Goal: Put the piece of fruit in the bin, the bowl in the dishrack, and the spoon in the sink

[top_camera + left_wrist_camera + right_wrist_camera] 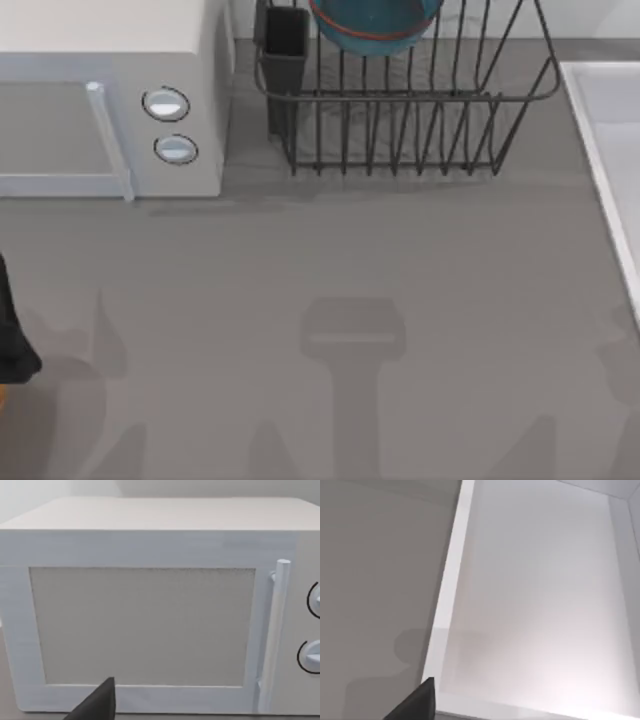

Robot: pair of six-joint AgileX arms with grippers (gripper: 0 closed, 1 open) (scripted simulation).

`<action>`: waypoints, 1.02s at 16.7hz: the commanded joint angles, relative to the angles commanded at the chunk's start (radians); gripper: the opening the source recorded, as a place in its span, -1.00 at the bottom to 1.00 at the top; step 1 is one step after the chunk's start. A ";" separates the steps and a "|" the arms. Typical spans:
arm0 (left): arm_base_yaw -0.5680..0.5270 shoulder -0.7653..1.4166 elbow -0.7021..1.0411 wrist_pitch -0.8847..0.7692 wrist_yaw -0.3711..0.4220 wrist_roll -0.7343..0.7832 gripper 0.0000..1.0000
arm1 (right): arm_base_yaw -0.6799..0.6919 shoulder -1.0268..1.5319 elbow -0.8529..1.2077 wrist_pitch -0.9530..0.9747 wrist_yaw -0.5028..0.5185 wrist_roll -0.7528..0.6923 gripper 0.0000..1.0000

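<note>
Now the bowl (375, 25) sits upright inside the dishrack (400, 110).

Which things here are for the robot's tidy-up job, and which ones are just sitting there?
For the job:
- bowl, already sitting in the dishrack
- dishrack, at the back of the table
- sink, at the table's right edge

Just sitting there:
- microwave, back left, door shut
- utensil cup on the dishrack's corner
- table
</note>
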 joint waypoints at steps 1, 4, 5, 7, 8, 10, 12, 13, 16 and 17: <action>0.000 0.000 0.000 0.000 0.000 0.000 1.00 | -0.012 0.090 0.049 -0.070 0.001 -0.049 1.00; 0.000 0.000 0.000 0.000 0.000 0.000 1.00 | -0.046 0.355 0.196 -0.276 0.005 -0.194 1.00; 0.000 0.000 0.000 0.000 0.000 0.000 1.00 | -0.057 0.437 0.242 -0.340 0.005 -0.239 1.00; 0.000 0.000 0.000 0.000 0.000 0.000 1.00 | -0.076 0.580 0.329 -0.455 0.005 -0.322 1.00; 0.000 0.000 0.000 0.000 0.000 0.000 1.00 | -0.085 0.641 0.369 -0.506 0.004 -0.358 1.00; 0.000 0.000 0.000 0.000 0.000 0.000 1.00 | -0.099 0.738 0.436 -0.589 0.001 -0.419 1.00; 0.000 0.000 0.000 0.000 0.000 0.000 1.00 | -0.109 0.805 0.483 -0.644 -0.002 -0.460 1.00; 0.000 0.000 0.000 0.000 0.000 0.000 1.00 | -0.112 0.824 0.497 -0.661 -0.004 -0.472 1.00; 0.000 0.000 0.000 0.000 0.000 0.000 1.00 | -0.113 0.834 0.504 -0.670 -0.004 -0.478 1.00; 0.000 0.000 0.000 0.000 0.000 0.000 1.00 | -0.113 0.834 0.504 -0.670 -0.004 -0.478 1.00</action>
